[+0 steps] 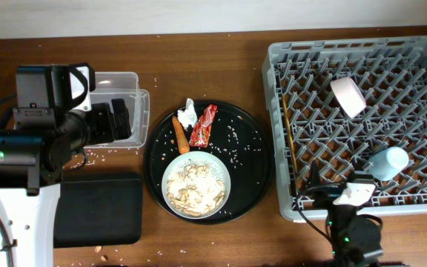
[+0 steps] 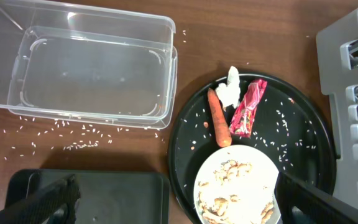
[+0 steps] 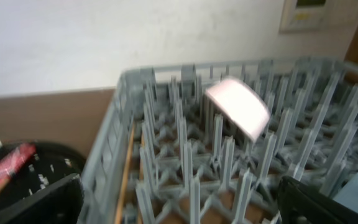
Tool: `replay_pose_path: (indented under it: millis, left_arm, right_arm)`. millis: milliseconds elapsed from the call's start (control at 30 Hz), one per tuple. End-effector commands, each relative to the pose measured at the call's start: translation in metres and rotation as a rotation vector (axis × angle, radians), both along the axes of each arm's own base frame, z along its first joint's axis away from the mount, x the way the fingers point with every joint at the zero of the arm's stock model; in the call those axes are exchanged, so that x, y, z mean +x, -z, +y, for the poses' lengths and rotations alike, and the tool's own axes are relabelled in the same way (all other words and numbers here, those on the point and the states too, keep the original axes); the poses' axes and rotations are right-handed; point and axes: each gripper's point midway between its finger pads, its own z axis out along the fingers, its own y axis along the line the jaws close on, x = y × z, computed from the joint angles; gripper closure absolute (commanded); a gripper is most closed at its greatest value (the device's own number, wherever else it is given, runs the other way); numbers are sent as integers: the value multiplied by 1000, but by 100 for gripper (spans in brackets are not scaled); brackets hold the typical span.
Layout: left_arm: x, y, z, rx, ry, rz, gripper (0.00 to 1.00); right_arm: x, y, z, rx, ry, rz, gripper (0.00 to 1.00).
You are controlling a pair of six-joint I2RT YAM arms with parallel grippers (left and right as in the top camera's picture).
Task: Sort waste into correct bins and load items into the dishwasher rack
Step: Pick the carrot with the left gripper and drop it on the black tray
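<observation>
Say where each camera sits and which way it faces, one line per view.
Overhead: above the table, looking straight down at the dishwasher rack, round black tray, left arm and right arm.
Left wrist: over the clear container, looking down at it and the carrot; its fingers show at bottom corners.
Right wrist: low at the rack's edge, looking across at the pale pink cup and the wall; its fingers frame the bottom.
Shared: the red wrapper shows in all three.

Behind the left gripper point(image 2: 176, 180) sit blocky black housings point(image 1: 39, 111) on a white link point(image 1: 24, 222), while the right arm point(image 1: 356, 231) is black with a green light point(image 1: 341, 239).
</observation>
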Motion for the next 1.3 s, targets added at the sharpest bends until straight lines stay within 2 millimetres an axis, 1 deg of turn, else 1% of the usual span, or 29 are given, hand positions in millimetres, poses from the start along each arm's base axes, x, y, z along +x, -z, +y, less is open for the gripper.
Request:
replay_pose_path:
  millis: [0, 300, 333, 367, 400, 433, 467, 500, 533, 567, 600, 633, 667, 700, 733, 767, 800, 900, 933, 967, 1000, 1033, 1067, 1100, 1133, 1167, 1200, 1233, 1267]
  left_arm:
    - [0, -3, 2, -5, -16, -9, 1]
    - [0, -3, 2, -2, -16, -10, 1]
    - [0, -4, 11, 39, -46, -14, 1]
    - [1, -6, -13, -114, -19, -15, 1]
    - [9, -8, -21, -170, -17, -35, 1]
    - [23, 5, -29, -186, -16, -22, 1]
    - [32, 29, -40, -178, 10, 34, 1]
    - [43, 70, -54, -131, 35, 135, 11]
    - [57, 106, -66, -57, 49, 213, 18]
    - [68, 135, -78, -8, 68, 265, 28]
    - [80, 177, -100, 19, 110, 337, 42]
    - [92, 208, -114, 25, 127, 368, 44]
    - [102, 227, -121, 26, 134, 370, 45]
    - [106, 240, -122, 18, 102, 386, 49]
    - [112, 254, -124, -2, 57, 394, 49]
    - [116, 265, -122, 10, 34, 397, 52]
    - [112, 274, -120, 16, 13, 428, 52]
    - [87, 312, -112, 44, -16, 561, 53]
    - [85, 315, -113, 44, -15, 570, 57]
    - [82, 316, -117, 18, -5, 589, 66]
    - [78, 316, -119, 8, -1, 604, 67]
    - [76, 316, -118, 10, -2, 614, 70]
    - [75, 316, -117, 11, -3, 618, 87]
    - [75, 314, -116, 10, -7, 620, 93]
    - [78, 306, -110, 8, -23, 627, 93]
    - [88, 285, -99, -2, -54, 626, 93]
    - [102, 248, -84, -17, -94, 610, 93]
    - [105, 235, -81, -20, -100, 602, 93]
    - [110, 214, -80, -24, -96, 582, 93]
  right_arm:
    - [5, 0, 1, 10, -1, -72, 2]
    - [5, 3, 1, 8, -1, -60, 2]
    - [5, 3, 1, 8, -1, -60, 2]
    - [5, 3, 1, 8, -1, -60, 2]
    - [5, 3, 1, 8, -1, -60, 2]
    - [5, 3, 1, 8, -1, -60, 2]
    - [5, 3, 1, 8, -1, -60, 2]
    - [5, 3, 1, 8, -1, -60, 2]
    - [5, 3, 1, 8, -1, -60, 2]
    - [5, 3, 1, 8, -1, -60, 2]
    - [5, 3, 1, 8, -1, -60, 2]
    - [5, 3, 1, 8, -1, -60, 2]
    - [5, 3, 1, 8, -1, -60, 2]
    - [5, 3, 1, 8, -1, -60, 2]
    - [5, 3, 1, 8, -1, -60, 2]
    - [5, 3, 1, 8, -1, -60, 2]
    - [5, 3, 1, 8, -1, -60, 2]
    - [5, 3, 1, 8, -1, -60, 2]
    - [5, 3, 1, 8, -1, -60, 2]
    - [5, 3, 1, 8, -1, -60, 2]
    - [5, 3, 1, 8, -1, -60, 2]
    - [5, 3, 1, 8, -1, -60, 2]
    - [5, 3, 1, 8, -1, -60, 2]
    - [5, 3, 1, 8, -1, -60, 2]
    - [5, 3, 1, 8, -1, -60, 2]
    - [5, 3, 1, 8, -1, -60, 2]
    - [5, 3, 1, 8, -1, -60, 2]
    - [5, 3, 1, 8, -1, -60, 2]
    - [5, 3, 1, 8, -1, -60, 2]
